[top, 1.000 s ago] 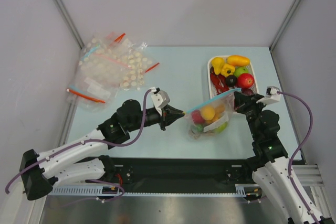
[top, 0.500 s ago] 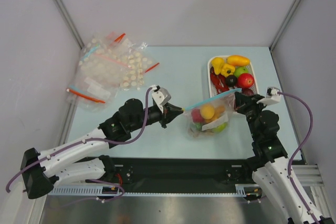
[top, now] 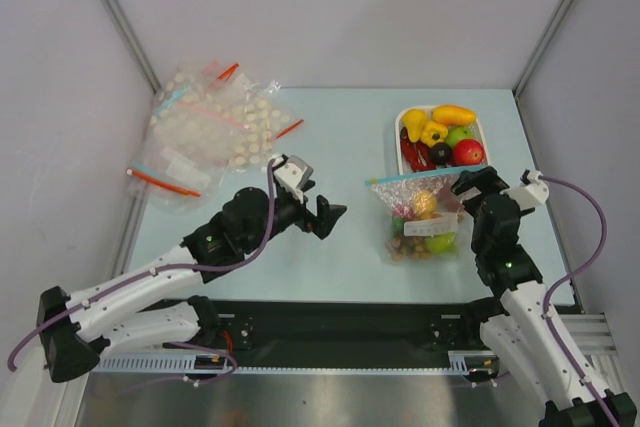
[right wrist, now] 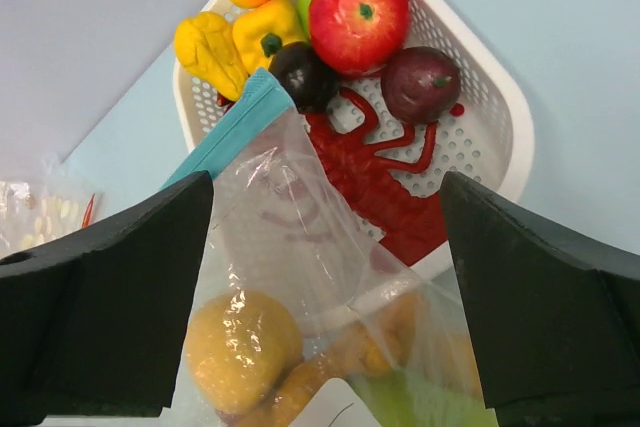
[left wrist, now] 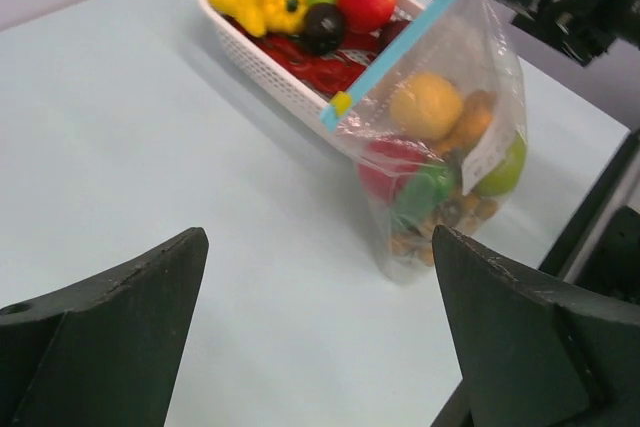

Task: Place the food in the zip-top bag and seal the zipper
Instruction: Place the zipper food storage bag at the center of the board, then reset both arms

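Observation:
The zip-top bag rests on the table against the tray's near side, holding yellow, orange, green and red food. Its light blue zipper runs across the top, also clear in the left wrist view and the right wrist view. My left gripper is open, well left of the bag, nothing between its fingers. My right gripper is open too, its fingers standing on either side of the bag's upper right part without pinching it.
The white tray behind the bag carries more food: yellow pepper, red apple, dark purple fruit, an orange piece. A heap of other clear bags lies at the back left.
Both grippers went from shut on the zipper's ends to open. The bag, let go, dropped to the right and now rests by the tray. The left gripper drew back.

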Available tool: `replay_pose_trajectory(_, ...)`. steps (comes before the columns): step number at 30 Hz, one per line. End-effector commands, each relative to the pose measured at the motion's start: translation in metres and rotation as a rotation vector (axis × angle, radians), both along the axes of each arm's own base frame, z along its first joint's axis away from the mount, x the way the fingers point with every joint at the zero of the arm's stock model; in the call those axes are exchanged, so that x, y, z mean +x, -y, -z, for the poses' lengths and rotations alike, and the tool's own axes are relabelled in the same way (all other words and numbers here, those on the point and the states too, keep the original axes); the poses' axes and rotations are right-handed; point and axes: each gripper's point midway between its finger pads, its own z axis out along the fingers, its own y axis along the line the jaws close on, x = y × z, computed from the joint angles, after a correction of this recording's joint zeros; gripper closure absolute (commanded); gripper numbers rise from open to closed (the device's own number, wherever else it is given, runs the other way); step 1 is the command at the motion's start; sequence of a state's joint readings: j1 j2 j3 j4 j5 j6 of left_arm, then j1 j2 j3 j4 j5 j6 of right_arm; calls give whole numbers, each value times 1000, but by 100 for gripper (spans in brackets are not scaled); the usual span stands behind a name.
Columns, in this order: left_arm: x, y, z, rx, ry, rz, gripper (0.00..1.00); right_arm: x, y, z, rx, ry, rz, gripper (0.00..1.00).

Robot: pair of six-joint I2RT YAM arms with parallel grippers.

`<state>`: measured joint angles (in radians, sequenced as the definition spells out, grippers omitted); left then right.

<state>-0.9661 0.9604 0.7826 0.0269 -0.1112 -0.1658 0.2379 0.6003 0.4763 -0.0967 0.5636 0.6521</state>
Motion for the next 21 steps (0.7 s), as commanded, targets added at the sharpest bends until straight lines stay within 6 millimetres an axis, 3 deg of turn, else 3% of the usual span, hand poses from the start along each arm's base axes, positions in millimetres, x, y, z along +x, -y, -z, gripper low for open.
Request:
replay_pose_trajectory(1, 11, -30, -28, -99, 49, -161, 0, -6, 14, -29, 16, 76, 79, 0)
replay_pose_trajectory(6, 28, -78, -20, -97, 22, -429, 0, -32, 37, -54, 80, 179, 202, 0)
replay_pose_trajectory(7, 35, -95, -21, -97, 24, -532, 0, -43, 44, -49, 100, 149, 246, 0)
replay_pose_trajectory(8, 36, -103, -23, -105, 23, -569, 0, -51, 52, -66, 124, 190, 290, 0)
replay_pose_trajectory(10, 35, -118, -30, -147, 30, -629, 0, -58, 57, -70, 119, 178, 314, 0)
replay_pose_trajectory(17, 22, -143, -40, -319, 80, -655, 0, -65, 61, -78, 160, 205, 343, 0)
replay_pose_trajectory(21, 19, -144, -42, -351, 89, -635, 0, -67, 61, -79, 166, 213, 346, 0)
